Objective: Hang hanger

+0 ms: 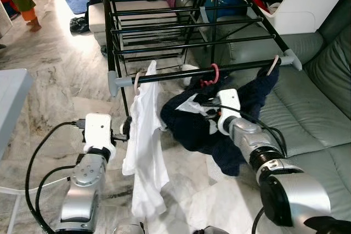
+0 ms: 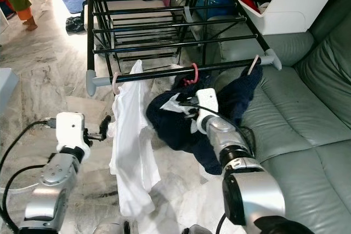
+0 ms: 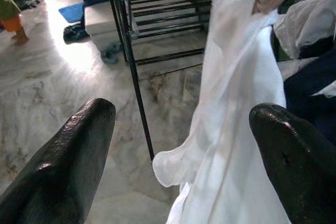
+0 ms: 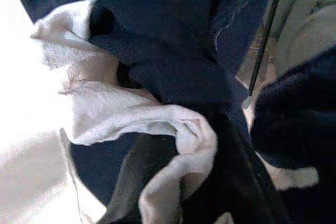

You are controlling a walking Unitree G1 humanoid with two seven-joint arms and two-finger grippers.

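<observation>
A black drying rack stands between a marble floor and a grey-green sofa, its nearest rail running across the view from the robot's left up slightly to its right. Three hangers hook over this rail. The pink hanger sits near the middle of the rail, its hook curled over the bar and its body dropping down into a dark navy garment that bunches below it, so the hanger's long axis cannot be made out under the cloth. A pale hanger near the left end carries a white shirt that hangs straight down, and another pale hanger by the right end holds the navy cloth's far edge. The right gripper reaches into the navy garment just below the pink hanger; in the right wrist view a black finger is wrapped in a white-lined fold, closed on the cloth. The left gripper hovers at the white shirt's left edge, its fingers spread wide with that edge between them.
</observation>
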